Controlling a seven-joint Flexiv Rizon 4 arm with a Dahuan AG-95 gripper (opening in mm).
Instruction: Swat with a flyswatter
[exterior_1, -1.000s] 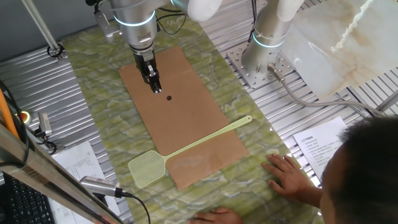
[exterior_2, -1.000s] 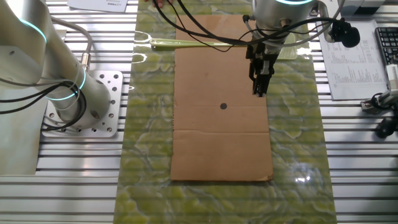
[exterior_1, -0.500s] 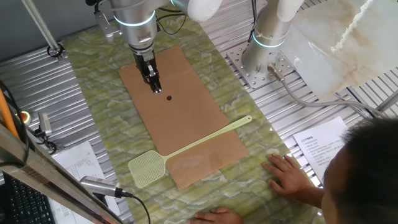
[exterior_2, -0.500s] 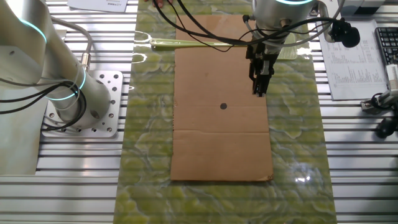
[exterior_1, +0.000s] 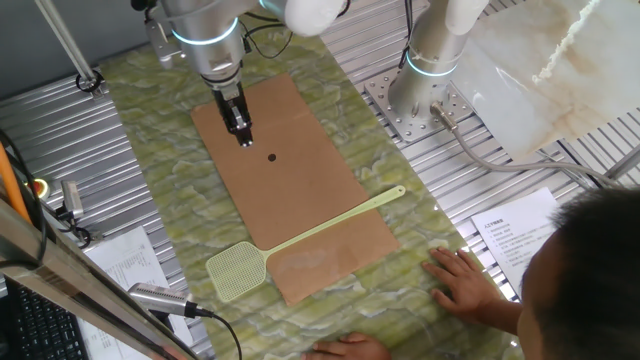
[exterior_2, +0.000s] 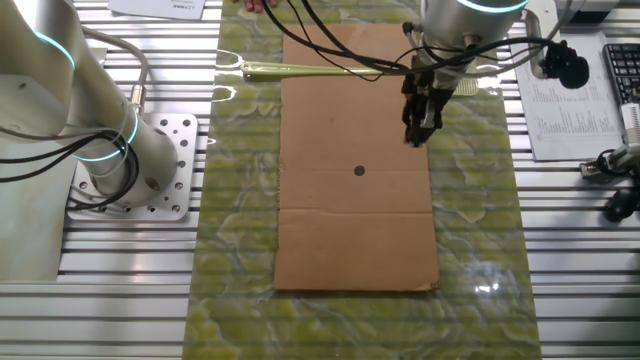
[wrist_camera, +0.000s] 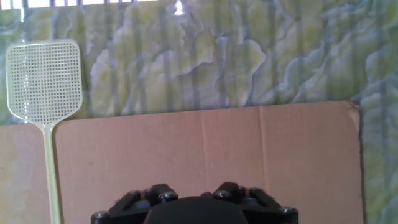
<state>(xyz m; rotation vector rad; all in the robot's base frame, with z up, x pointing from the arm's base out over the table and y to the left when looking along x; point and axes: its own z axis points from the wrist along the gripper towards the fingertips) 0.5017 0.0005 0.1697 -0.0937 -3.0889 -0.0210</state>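
Black two-finger gripper (exterior_1: 241, 135) hangs over the brown cardboard board (exterior_1: 300, 190) — nothing held

Fingers are partly open; the pale yellow-green plastic flyswatter (exterior_1: 300, 240) lies well apart, across the board's other end, mesh head on the green marbled mat (exterior_1: 150, 180)

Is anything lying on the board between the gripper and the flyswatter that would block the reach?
Nothing visible does. The gripper hangs over the far part of the brown board; the flyswatter lies across the board's near end. Between them is bare cardboard with only a small flat dark dot. The person's hand rests beside the board, off that path.
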